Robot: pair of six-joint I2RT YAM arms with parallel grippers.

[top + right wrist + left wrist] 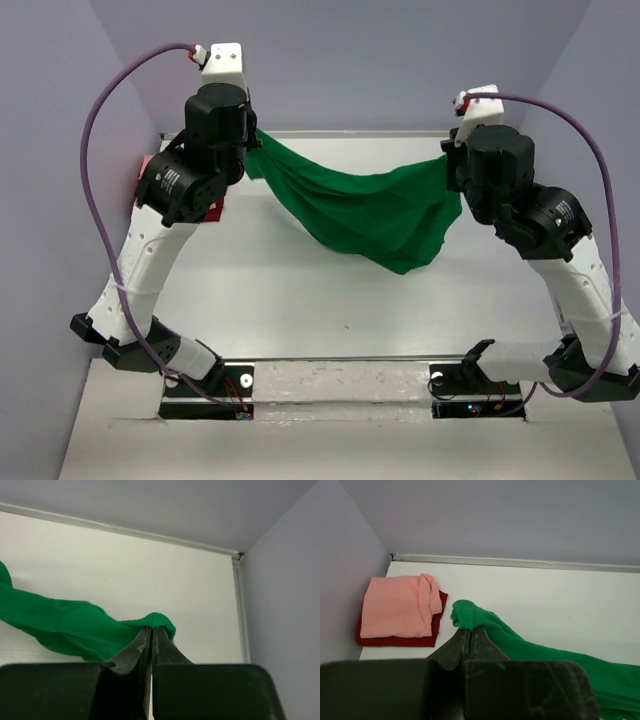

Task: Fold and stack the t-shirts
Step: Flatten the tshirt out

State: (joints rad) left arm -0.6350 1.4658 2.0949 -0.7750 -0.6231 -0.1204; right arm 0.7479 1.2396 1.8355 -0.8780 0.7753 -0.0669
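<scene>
Green t-shirt [365, 215] hanging stretched above table, folded salmon t-shirt [397, 606] stacked on dark red one [395, 640].

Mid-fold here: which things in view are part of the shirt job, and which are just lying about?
Part of the job: green t-shirt, strung between left hand and right hand, both shut on it; salmon pink t-shirt, folded, atop the dark red t-shirt in the far left corner.
Not part of it: purple cables on the arms; white table.
</scene>
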